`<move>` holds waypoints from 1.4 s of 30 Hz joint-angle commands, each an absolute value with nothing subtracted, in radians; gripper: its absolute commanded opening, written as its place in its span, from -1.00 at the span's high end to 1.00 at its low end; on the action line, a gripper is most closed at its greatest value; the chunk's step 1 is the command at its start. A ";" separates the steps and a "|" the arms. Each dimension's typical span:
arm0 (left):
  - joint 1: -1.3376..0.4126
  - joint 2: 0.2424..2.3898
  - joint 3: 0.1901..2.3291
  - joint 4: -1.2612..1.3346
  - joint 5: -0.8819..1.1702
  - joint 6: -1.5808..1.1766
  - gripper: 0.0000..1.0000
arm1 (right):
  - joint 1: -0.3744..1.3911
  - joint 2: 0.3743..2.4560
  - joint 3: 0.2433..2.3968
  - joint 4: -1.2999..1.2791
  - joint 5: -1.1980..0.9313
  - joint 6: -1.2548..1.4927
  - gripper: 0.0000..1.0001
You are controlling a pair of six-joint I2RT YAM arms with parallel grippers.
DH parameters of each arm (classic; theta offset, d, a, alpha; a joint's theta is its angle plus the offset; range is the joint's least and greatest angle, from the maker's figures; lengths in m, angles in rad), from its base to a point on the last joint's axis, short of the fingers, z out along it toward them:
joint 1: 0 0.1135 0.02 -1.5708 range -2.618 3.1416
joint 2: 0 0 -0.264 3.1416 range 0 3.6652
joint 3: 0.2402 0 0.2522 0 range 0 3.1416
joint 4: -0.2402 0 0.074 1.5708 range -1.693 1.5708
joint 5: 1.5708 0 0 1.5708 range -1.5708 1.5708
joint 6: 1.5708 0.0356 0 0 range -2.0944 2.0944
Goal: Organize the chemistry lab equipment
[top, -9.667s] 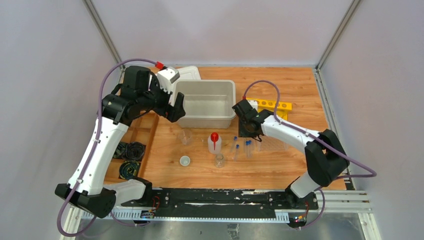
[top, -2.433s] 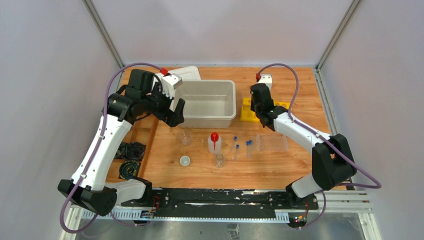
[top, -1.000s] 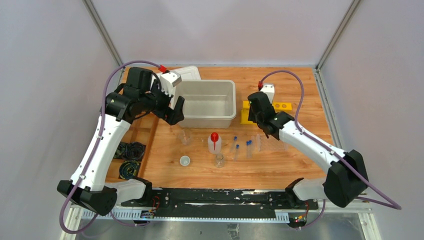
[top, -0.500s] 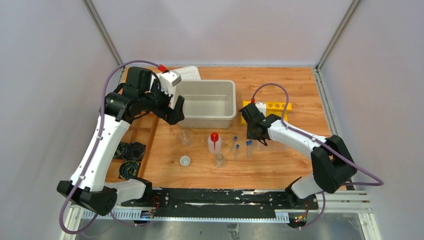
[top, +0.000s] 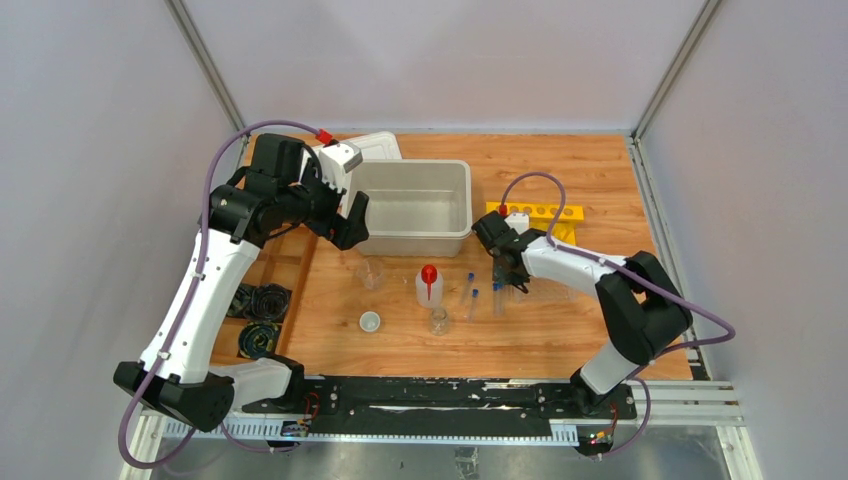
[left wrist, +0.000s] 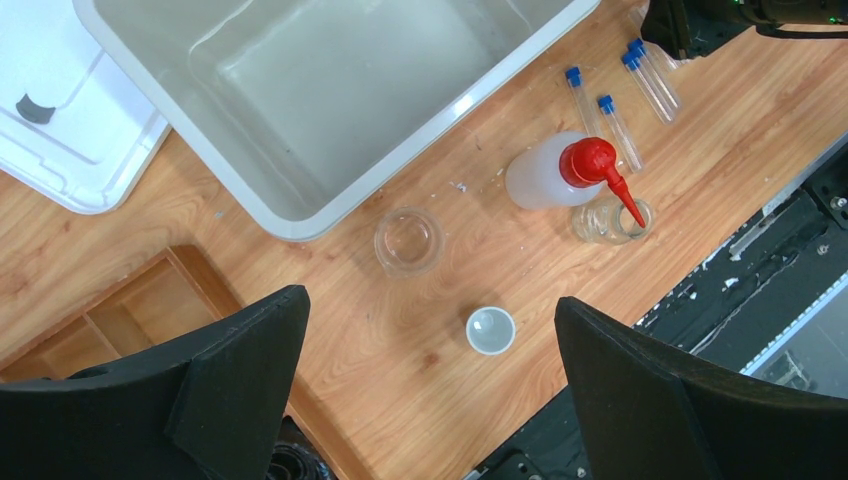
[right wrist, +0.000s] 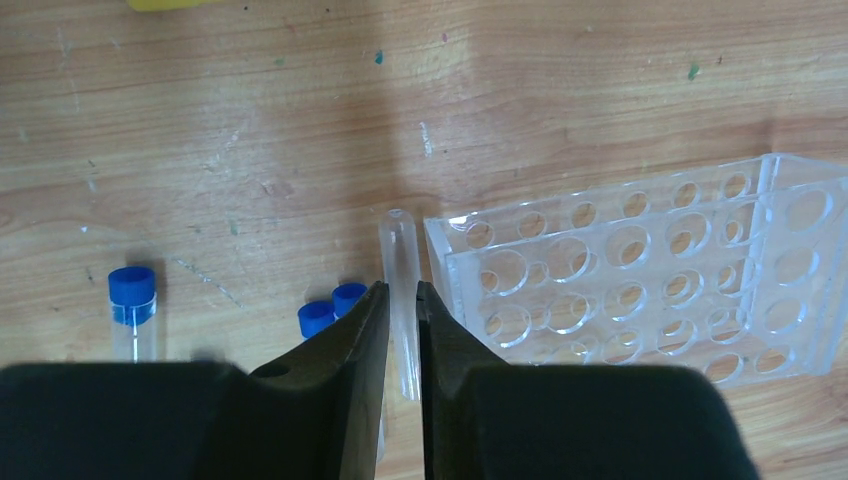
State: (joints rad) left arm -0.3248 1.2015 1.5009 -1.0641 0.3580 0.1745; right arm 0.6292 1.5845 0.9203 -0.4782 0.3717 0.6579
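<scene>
Right tool (right wrist: pixel 402 288) hangs low over the wooden desk (top: pixel 560 330), at about 3 o'clock from its middle. Its jaws are drawn narrow on either side of a slim clear test tube (right wrist: pixel 398 240); whether they pinch it yet I cannot tell. That tube lies flat, just beside the clear plastic many-holed rack (right wrist: pixel 620 280). Its long axis runs 6 to 12 o'clock, rounded closed end toward 12, and the near end is hidden between the fingers. Left tool (left wrist: pixel 430 310) hovers high at 10 o'clock, jaws spread wide, holding nothing.

Nearest, around 6 o'clock, sit the tiny white cup (top: pixel 370 321) and a small clear glass flask (top: pixel 438 321). Behind them stand the white squeeze bottle with red nozzle (top: pixel 429 284) and a small clear glass beaker (top: pixel 371 270). To their 3 o'clock lie clear blue-capped test tubes (top: pixel 470 288), flat, caps toward 12. Farther off are the grey plastic tub (top: pixel 412 245) at 12 o'clock and the yellow holed block (top: pixel 545 212) at 1 o'clock.

By my judgement the organising has barely begun. Every piece sits loose on the desk, no tube stands in the rack holes that show, and the tub holds none of it.
</scene>
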 commanded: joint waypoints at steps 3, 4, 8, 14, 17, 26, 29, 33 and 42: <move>-0.325 1.191 1.511 -1.066 0.365 0.178 -1.00 | 0.644 1.622 0.945 -0.474 0.430 0.689 0.61; -0.326 1.191 1.511 -1.066 0.365 0.178 -1.00 | 0.643 1.630 0.947 -0.471 0.423 0.687 0.61; -0.325 1.191 1.518 -1.066 0.364 0.181 -1.00 | 0.644 1.655 0.952 -0.455 0.396 0.688 0.60; -0.325 1.192 1.522 -1.066 0.362 0.184 -1.00 | 0.644 1.672 0.947 -0.432 0.361 0.690 0.47; -0.325 1.193 1.524 -1.068 0.361 0.181 -1.00 | 0.644 1.686 0.954 -0.426 0.347 0.689 0.43; -0.326 1.175 1.536 -1.068 0.372 0.181 -1.00 | 0.642 1.655 0.954 -0.422 0.339 0.693 0.81; -0.325 1.171 1.536 -1.068 0.382 0.183 -1.00 | 0.644 1.583 0.954 -0.436 0.344 0.694 1.00; -0.326 1.167 1.544 -1.066 0.415 0.181 -1.00 | 0.666 1.450 0.991 -0.467 0.334 0.685 1.00; -0.325 1.143 1.571 -1.065 0.524 0.188 -1.00 | 0.846 1.189 1.125 -0.321 0.311 0.632 1.00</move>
